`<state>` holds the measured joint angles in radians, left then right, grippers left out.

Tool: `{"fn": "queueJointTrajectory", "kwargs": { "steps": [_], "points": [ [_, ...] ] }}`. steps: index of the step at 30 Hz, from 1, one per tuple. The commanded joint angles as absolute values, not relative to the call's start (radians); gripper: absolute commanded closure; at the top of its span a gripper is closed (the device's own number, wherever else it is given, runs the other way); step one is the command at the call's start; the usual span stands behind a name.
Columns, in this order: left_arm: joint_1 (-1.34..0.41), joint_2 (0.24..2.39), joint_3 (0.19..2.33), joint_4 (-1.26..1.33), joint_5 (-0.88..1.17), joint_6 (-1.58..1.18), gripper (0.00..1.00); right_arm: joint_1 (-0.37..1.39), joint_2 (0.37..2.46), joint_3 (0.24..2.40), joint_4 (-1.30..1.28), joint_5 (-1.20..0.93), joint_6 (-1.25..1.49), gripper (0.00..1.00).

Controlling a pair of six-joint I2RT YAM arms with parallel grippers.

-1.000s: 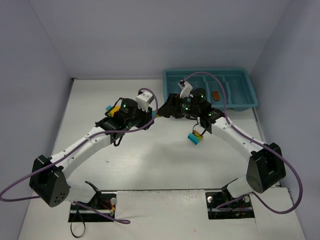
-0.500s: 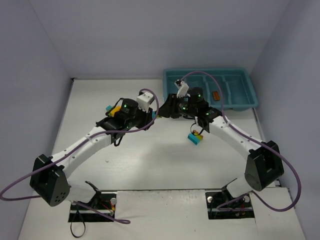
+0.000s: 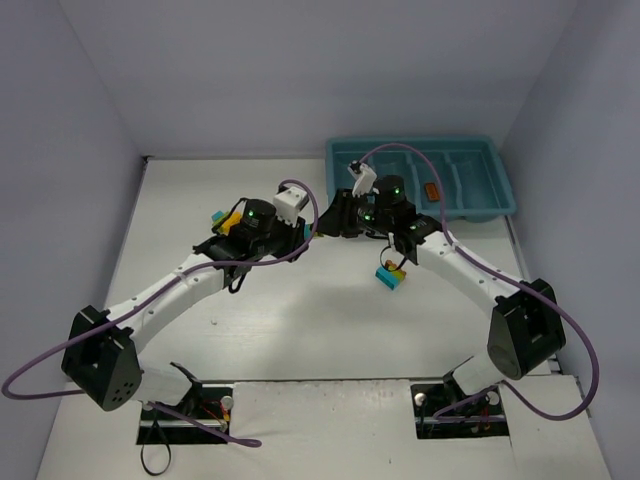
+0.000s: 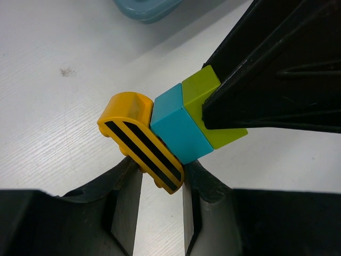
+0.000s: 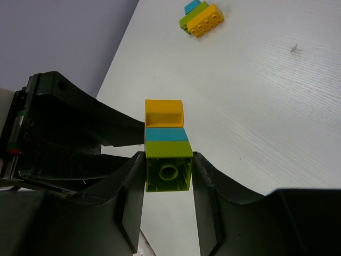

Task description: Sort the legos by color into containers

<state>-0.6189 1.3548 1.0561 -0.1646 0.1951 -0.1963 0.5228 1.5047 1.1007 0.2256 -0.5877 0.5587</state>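
Observation:
A three-piece clump of legos hangs between my two grippers above the table. It is a yellow piece with black stripes [image 4: 139, 140], a cyan brick [image 4: 176, 124] and a green brick [image 5: 168, 169]. My left gripper [image 4: 160, 178] is shut on the striped yellow end. My right gripper [image 5: 168, 170] is shut on the green end. In the top view the grippers meet at the middle, left [image 3: 304, 231] and right [image 3: 326, 222]. The teal tray [image 3: 480, 152] stands at the back right, with an orange brick [image 3: 432, 191] in one compartment.
A cyan, yellow and orange clump [image 3: 391, 276] lies on the table under my right forearm. Another clump of cyan, green and yellow [image 3: 222, 218] lies behind my left arm; it also shows in the right wrist view [image 5: 201, 17]. A tray corner [image 4: 146, 6] shows in the left wrist view.
My right wrist has shifted a little to the left and turned, and my left arm has edged right. My left gripper has kept its hold on the clump, and my right gripper has closed on it.

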Motion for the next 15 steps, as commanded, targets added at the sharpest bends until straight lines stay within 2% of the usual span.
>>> {"fn": "queueJointTrajectory", "kwargs": {
  "steps": [1,15],
  "points": [
    [-0.584,1.322,1.058,-0.103,0.184,-0.209,1.00,0.505,1.496,1.143,0.262,-0.612,0.532,1.00],
    [-0.568,1.345,1.035,-0.083,0.202,-0.221,1.00,0.471,1.496,1.147,0.252,-0.632,0.523,1.00]
  ]
}}
